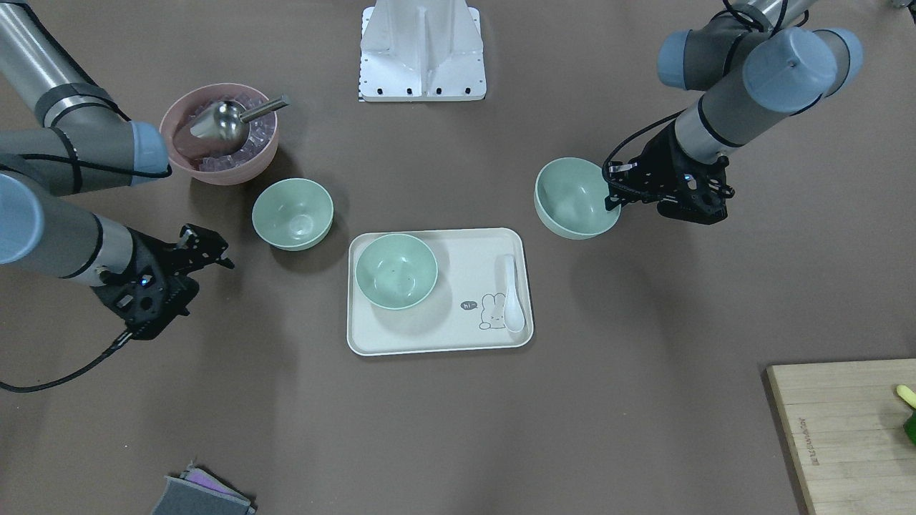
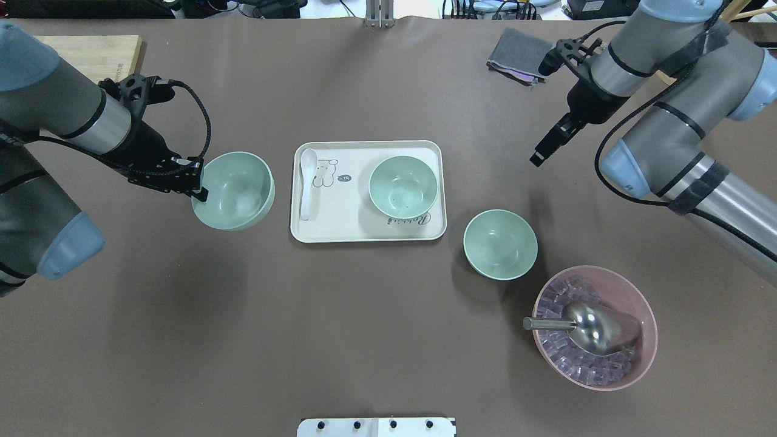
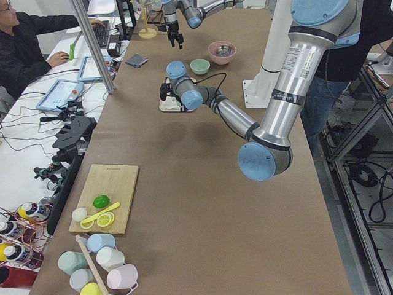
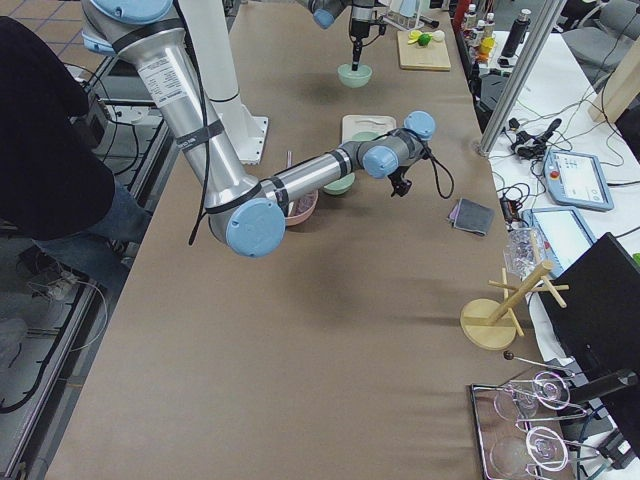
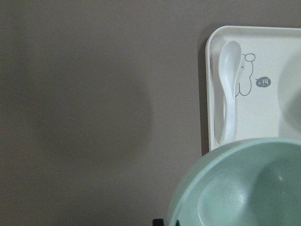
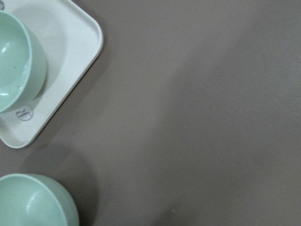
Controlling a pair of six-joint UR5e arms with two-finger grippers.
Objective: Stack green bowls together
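There are three pale green bowls. My left gripper [image 2: 197,182] is shut on the rim of one green bowl [image 2: 234,191] and holds it slightly tilted above the table, left of the tray. This bowl fills the lower right of the left wrist view [image 5: 244,188]. The second green bowl [image 2: 402,186] stands on the white tray [image 2: 352,224]. The third green bowl [image 2: 500,244] stands on the table between the tray and the pink bowl. My right gripper [image 2: 540,156] is open and empty, raised above the table beyond the third bowl.
A white spoon [image 2: 306,182] lies on the tray's left side. A pink bowl [image 2: 643,303] of ice cubes with a metal scoop [image 2: 592,328] stands at the near right. A grey cloth [image 2: 516,54] lies at the far right, and a wooden board [image 2: 91,51] at the far left.
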